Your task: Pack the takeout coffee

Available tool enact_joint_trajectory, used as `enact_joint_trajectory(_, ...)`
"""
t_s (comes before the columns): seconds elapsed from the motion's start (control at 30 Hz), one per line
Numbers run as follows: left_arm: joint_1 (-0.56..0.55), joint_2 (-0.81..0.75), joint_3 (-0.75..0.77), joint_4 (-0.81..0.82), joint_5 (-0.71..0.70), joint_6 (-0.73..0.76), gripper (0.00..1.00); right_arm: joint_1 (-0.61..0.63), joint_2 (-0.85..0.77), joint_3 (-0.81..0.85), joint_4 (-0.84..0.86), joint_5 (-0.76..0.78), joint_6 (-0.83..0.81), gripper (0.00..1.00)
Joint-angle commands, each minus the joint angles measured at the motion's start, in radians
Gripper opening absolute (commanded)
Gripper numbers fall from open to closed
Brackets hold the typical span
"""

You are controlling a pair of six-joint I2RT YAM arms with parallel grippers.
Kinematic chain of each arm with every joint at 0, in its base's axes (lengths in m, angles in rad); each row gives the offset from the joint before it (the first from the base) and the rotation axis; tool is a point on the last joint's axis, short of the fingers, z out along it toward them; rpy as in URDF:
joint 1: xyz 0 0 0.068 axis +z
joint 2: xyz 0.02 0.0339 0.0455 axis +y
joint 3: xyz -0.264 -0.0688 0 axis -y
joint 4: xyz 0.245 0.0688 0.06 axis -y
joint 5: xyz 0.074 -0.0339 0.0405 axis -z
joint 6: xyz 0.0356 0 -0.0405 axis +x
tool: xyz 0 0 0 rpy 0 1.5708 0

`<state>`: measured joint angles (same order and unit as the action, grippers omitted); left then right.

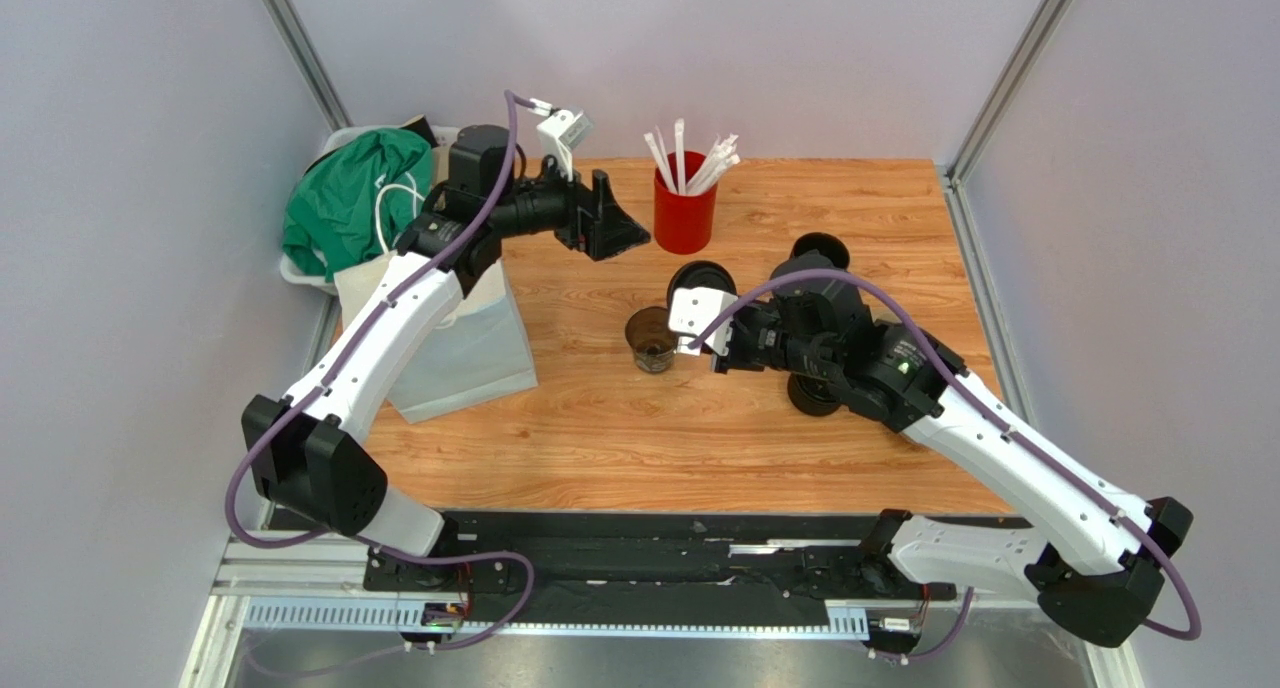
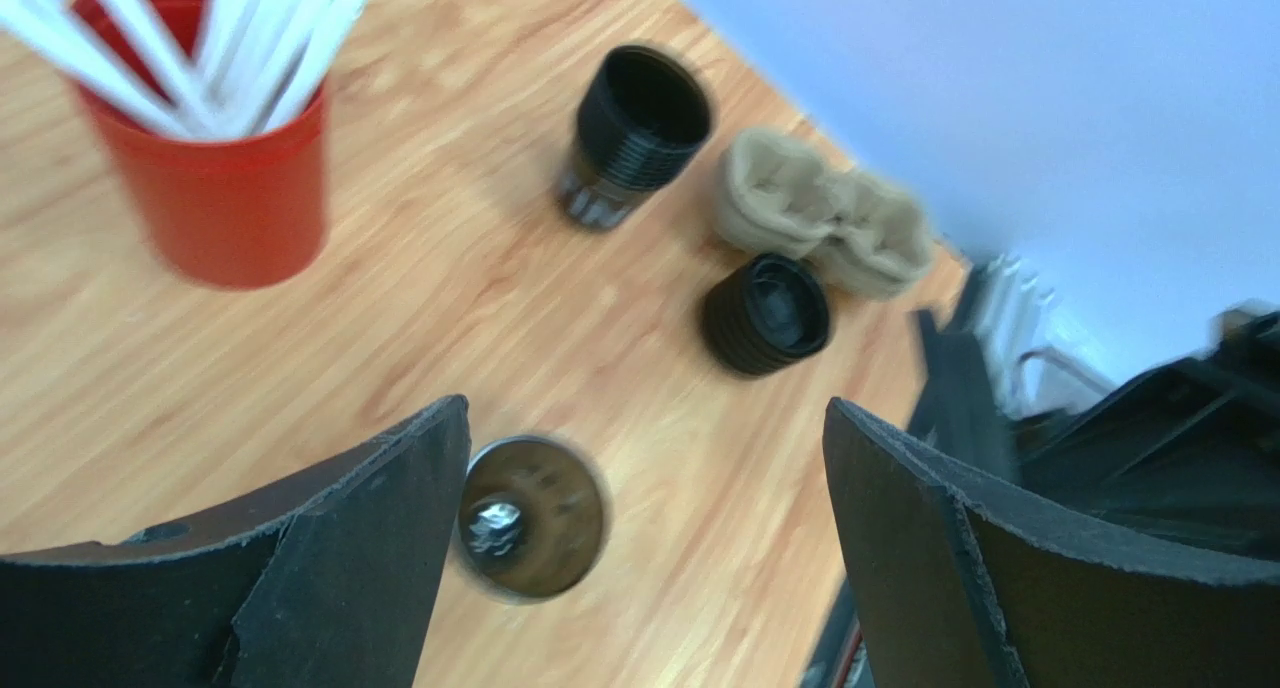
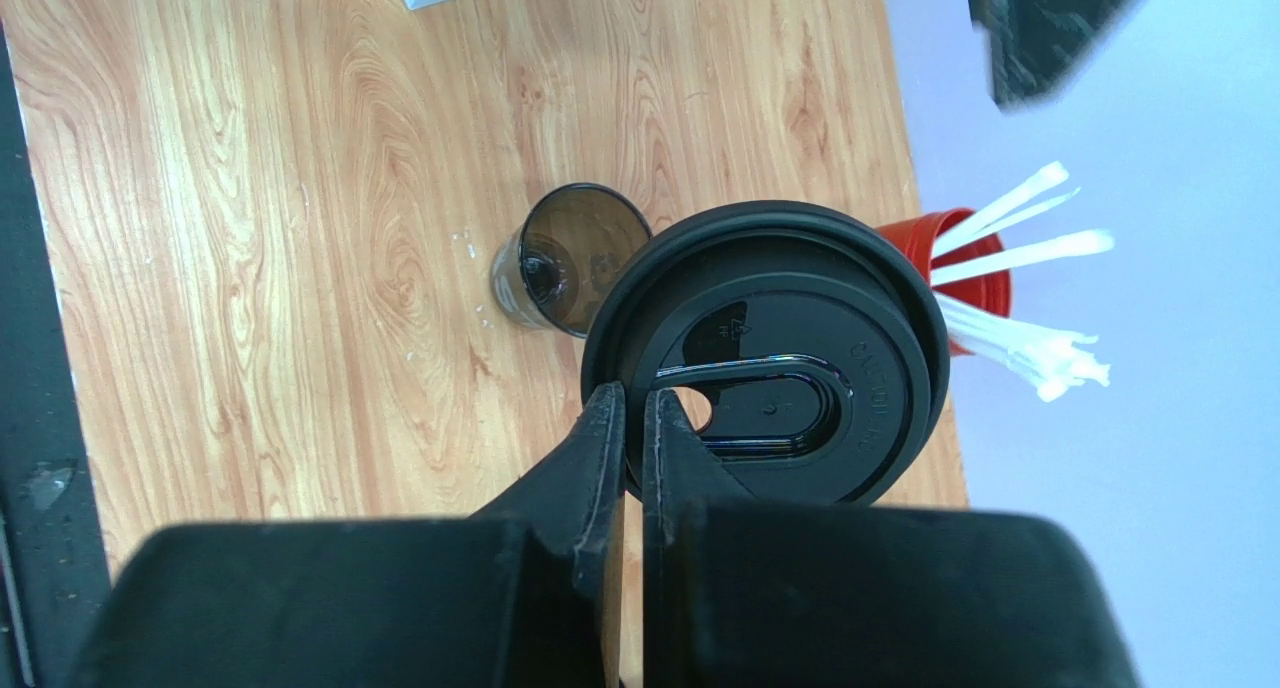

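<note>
An open dark cup [image 1: 652, 339] with no lid stands mid-table; it also shows in the left wrist view [image 2: 531, 516] and the right wrist view [image 3: 564, 261]. My right gripper [image 3: 634, 403] is shut on the rim of a round black lid [image 3: 766, 351], held just right of and above that cup [image 1: 702, 291]. My left gripper [image 2: 646, 463] hangs open and holds nothing, up near the red cup [image 1: 609, 220]. A lidless black cup [image 2: 639, 126] and a stack of black lids [image 2: 766, 313] stand by the brown carrier [image 2: 827, 216].
A red cup of white straws [image 1: 684, 208] stands at the back. A white paper bag [image 1: 466, 343] lies at the left, under the left arm. A bin with green cloth [image 1: 353, 201] sits at the back left corner. The right arm covers part of the table's right side.
</note>
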<state>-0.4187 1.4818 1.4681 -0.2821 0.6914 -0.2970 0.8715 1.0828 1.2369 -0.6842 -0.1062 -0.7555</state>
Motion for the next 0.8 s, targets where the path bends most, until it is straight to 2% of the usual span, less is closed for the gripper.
enact_joint_trajectory(0.0,0.015,-0.006,0.079,-0.176,0.057,0.232,0.95,-0.046,0.02,0.076,-0.003,-0.044,0.074,0.0)
enact_joint_trajectory(0.13,0.015,0.05,0.17,-0.432,0.122,0.381,0.96,-0.121,0.026,0.113,-0.003,-0.07,0.134,0.0)
enact_joint_trajectory(0.37,0.015,0.035,0.204,-0.512,-0.133,0.479,0.99,-0.175,-0.006,0.081,0.009,-0.05,0.15,0.0)
enact_joint_trajectory(0.57,0.015,0.107,0.342,-0.785,-0.138,0.602,0.99,-0.178,-0.038,0.047,0.025,-0.027,0.153,0.0)
enact_joint_trajectory(0.77,0.017,0.15,0.362,-0.942,-0.202,0.656,0.99,-0.181,-0.05,0.021,0.049,-0.012,0.162,0.0)
